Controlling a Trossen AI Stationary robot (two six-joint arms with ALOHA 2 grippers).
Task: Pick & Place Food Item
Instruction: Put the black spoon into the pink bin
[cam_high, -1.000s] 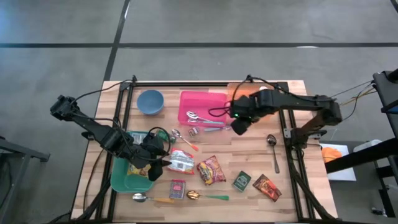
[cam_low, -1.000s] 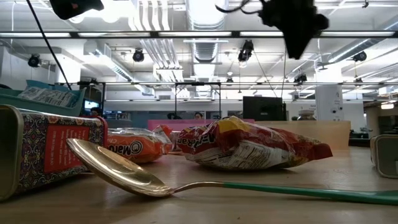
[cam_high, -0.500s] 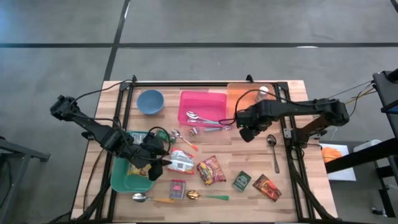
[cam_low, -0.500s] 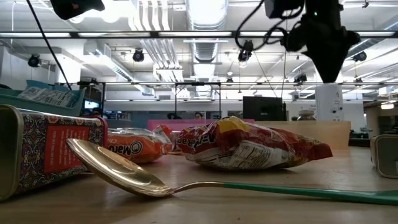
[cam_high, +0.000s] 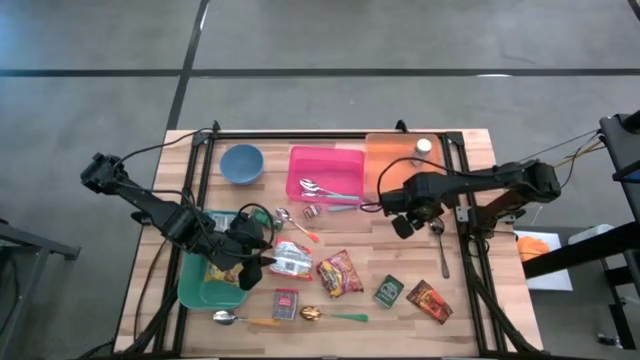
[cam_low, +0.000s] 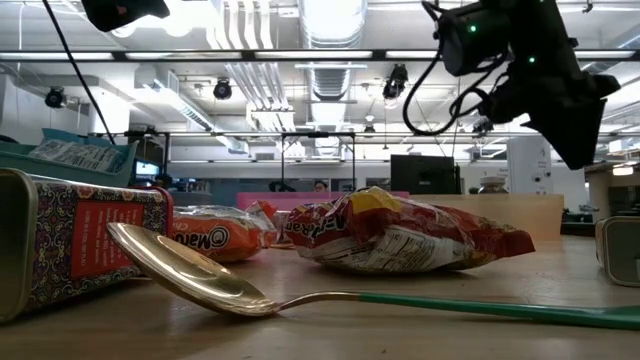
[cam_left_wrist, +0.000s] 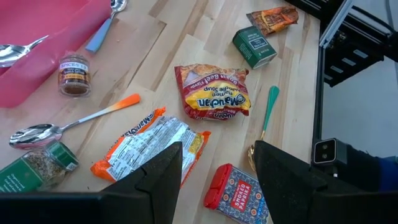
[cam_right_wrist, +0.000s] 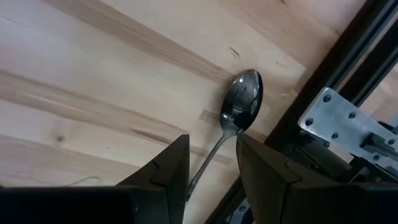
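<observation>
Above the table's right side, the right gripper (cam_high: 404, 226) is held with fingers parted and empty, just beside a silver spoon (cam_right_wrist: 239, 106). Over the green tray (cam_high: 192, 290), the left gripper (cam_high: 256, 262) is seen open, apparently empty, near the orange noodle packet (cam_left_wrist: 149, 149).

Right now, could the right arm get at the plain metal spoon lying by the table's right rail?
Probably yes: the right gripper hangs open beside the spoon, which lies alone on bare wood; only the rail sits close.
</observation>
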